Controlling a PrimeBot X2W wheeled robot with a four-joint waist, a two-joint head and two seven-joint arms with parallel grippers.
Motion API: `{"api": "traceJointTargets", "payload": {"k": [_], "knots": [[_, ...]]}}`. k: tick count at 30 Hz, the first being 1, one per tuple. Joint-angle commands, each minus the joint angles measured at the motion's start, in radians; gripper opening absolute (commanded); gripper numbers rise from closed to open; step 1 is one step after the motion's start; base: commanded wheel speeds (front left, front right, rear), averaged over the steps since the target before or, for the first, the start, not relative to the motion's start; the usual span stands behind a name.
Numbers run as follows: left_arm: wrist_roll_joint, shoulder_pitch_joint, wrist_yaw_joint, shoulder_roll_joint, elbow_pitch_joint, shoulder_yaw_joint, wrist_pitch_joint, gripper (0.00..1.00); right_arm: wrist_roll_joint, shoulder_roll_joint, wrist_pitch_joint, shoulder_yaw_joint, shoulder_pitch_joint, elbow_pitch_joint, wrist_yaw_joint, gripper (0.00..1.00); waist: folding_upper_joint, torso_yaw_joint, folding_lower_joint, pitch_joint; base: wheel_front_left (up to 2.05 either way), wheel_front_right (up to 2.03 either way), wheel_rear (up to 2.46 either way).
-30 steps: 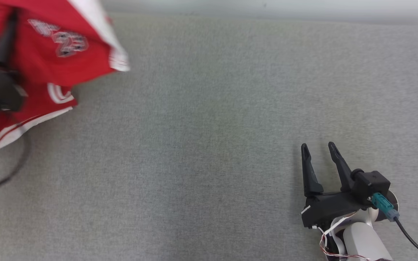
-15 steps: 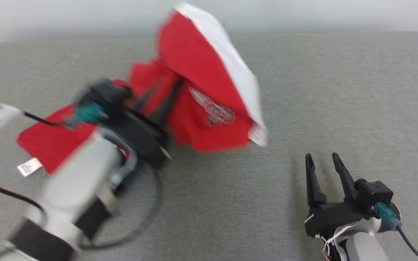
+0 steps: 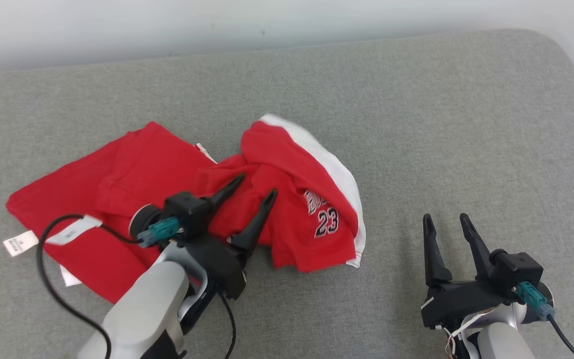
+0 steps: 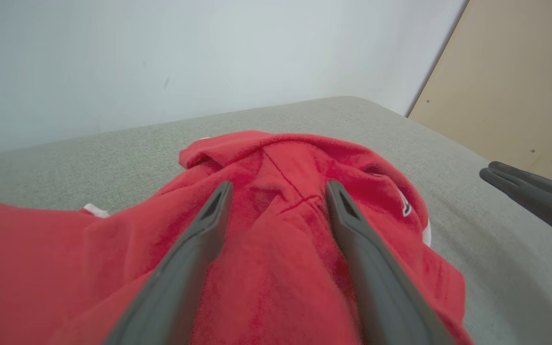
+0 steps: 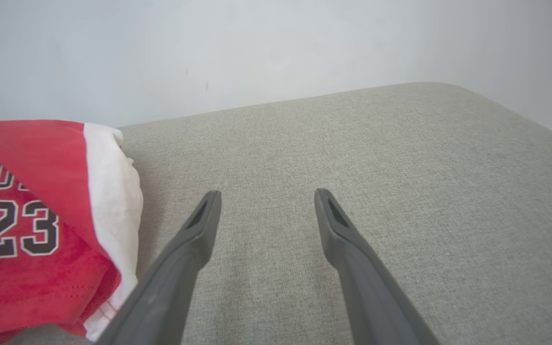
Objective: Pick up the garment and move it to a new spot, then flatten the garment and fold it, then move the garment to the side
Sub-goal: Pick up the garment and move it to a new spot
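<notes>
The garment (image 3: 287, 169) is a pair of red shorts with a white side stripe and the number 23. It lies crumpled on the grey cushion (image 3: 416, 124), left of centre in the head view. My left gripper (image 3: 256, 185) hovers over its middle, open, with nothing between its fingers. From the left wrist the red cloth (image 4: 281, 201) bunches just beyond my left gripper (image 4: 278, 189). My right gripper (image 3: 445, 218) stands open at the lower right, a short way from the shorts. The right wrist view has the garment (image 5: 31, 230) at its left, off my right gripper (image 5: 265, 194).
White labels (image 3: 20, 243) stick out at the garment's left end. A black cable (image 3: 53, 294) loops from my left wrist over the cloth. A pale wall (image 3: 217, 25) runs behind the cushion, whose rounded corner (image 3: 556, 45) is at the upper right.
The head camera has swung. My left gripper, shut on the garment while carrying it, has opened and let it drop onto the cushion. My right gripper has stayed open.
</notes>
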Motion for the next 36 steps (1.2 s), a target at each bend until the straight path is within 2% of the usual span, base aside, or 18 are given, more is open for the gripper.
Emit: {"api": "traceJointTargets", "payload": {"k": [1, 7, 13, 21, 27, 31, 36], "knots": [[0.015, 0.029, 0.003, -0.002, 0.0, 0.017, -0.005, 1.0, -0.004, 0.003, 0.0, -0.001, 0.011, -0.002, -0.001, 1.0, -0.0001, 0.012, 0.0, -0.011, 0.0, 0.0, 0.0], [0.121, 0.128, 0.007, -0.018, -0.041, 0.163, -0.005, 1.0, 0.004, 0.003, 0.0, -0.002, 0.027, -0.002, -0.001, 1.0, -0.0001, 0.048, 0.0, -0.056, 0.0, 0.0, 0.0], [0.212, 0.246, 0.044, -0.031, -0.129, 0.339, -0.005, 1.0, 0.009, 0.002, 0.0, 0.004, 0.046, 0.002, -0.001, 1.0, -0.0001, 0.089, 0.0, -0.096, 0.0, 0.0, 0.0], [0.284, 0.315, 0.08, -0.052, -0.097, 0.501, -0.005, 1.0, 0.024, -0.002, 0.0, 0.031, 0.05, 0.001, -0.001, 1.0, -0.0001, 0.127, 0.0, -0.101, 0.0, 0.0, 0.0], [0.335, 0.307, 0.11, -0.06, -0.026, 0.567, -0.005, 1.0, 0.036, -0.019, 0.0, 0.045, 0.04, 0.001, -0.001, 1.0, -0.0001, 0.123, 0.0, -0.079, 0.0, 0.0, 0.0], [0.344, 0.287, 0.098, -0.068, 0.038, 0.584, -0.005, 1.0, 0.038, -0.026, 0.0, 0.048, 0.033, 0.003, -0.001, 1.0, -0.0001, 0.112, 0.0, -0.061, 0.0, 0.0, 0.0], [0.338, 0.249, 0.11, -0.074, 0.173, 0.599, -0.004, 1.0, 0.041, -0.03, 0.0, 0.058, 0.024, -0.007, -0.001, 1.0, -0.0001, 0.091, 0.0, -0.038, 0.0, 0.0, 0.0]]}}
